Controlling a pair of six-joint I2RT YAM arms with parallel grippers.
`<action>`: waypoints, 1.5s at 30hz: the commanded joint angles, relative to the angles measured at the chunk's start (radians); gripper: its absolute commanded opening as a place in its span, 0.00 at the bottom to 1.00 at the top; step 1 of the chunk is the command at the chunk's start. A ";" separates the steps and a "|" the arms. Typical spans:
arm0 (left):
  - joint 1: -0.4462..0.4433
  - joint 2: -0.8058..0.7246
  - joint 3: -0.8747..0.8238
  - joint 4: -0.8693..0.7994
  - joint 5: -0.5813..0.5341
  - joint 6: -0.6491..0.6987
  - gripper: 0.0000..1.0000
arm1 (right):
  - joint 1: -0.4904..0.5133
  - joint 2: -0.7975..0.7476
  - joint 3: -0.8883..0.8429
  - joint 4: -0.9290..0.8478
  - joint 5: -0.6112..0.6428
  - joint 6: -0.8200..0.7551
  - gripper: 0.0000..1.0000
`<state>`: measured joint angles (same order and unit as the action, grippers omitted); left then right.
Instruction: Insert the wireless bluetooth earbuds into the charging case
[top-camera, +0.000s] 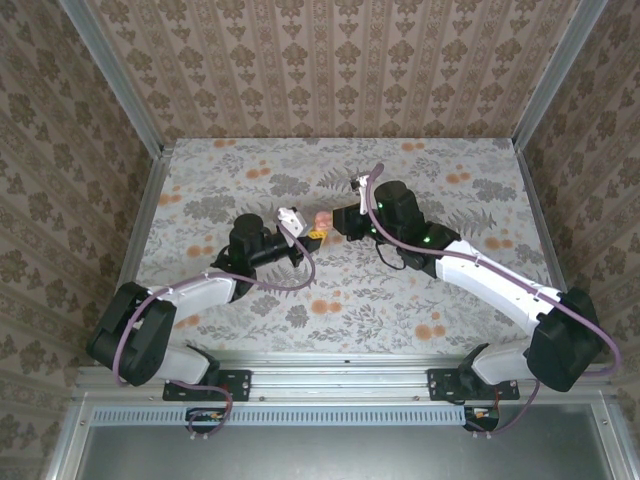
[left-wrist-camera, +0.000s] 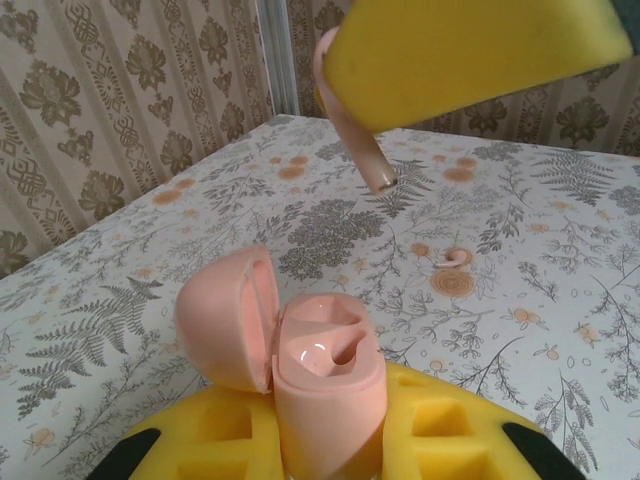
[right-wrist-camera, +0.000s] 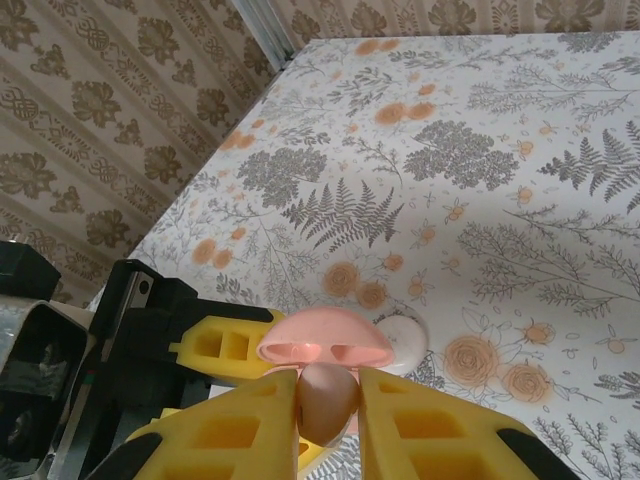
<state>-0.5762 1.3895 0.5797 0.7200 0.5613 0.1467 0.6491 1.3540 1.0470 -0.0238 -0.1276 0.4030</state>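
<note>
My left fingers (top-camera: 305, 237) are clamped tight round the pink case (left-wrist-camera: 325, 385), whose lid (left-wrist-camera: 228, 318) stands open with the sockets facing up. My right fingers (top-camera: 341, 222) are pinched almost closed on one earbud (left-wrist-camera: 360, 135), its stem hanging above the case. The other earbud (left-wrist-camera: 455, 260) lies on the counter (left-wrist-camera: 570, 300) beyond. I judge the stem could catch the lid or rim and twist out of my slim hold.

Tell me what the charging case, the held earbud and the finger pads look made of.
Charging case: pink hard plastic, probably glossy; light glints in its well.
Held earbud: matching smooth pink plastic, rigid stem.
Finger pads: yellow, matte, likely foam or soft rubber; no shine, cut-out pockets.
</note>
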 joint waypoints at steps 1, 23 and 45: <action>-0.006 -0.031 0.034 0.023 0.001 0.001 0.10 | 0.012 -0.017 -0.008 0.057 -0.010 0.023 0.21; -0.005 -0.049 0.026 0.095 -0.045 -0.103 0.10 | 0.029 0.082 0.013 0.152 -0.046 0.050 0.21; 0.000 -0.057 0.042 0.104 -0.055 -0.166 0.11 | 0.033 0.087 0.007 0.158 -0.020 0.024 0.21</action>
<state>-0.5762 1.3582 0.5823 0.7715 0.5117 0.0105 0.6731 1.4288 1.0473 0.1177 -0.1570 0.4450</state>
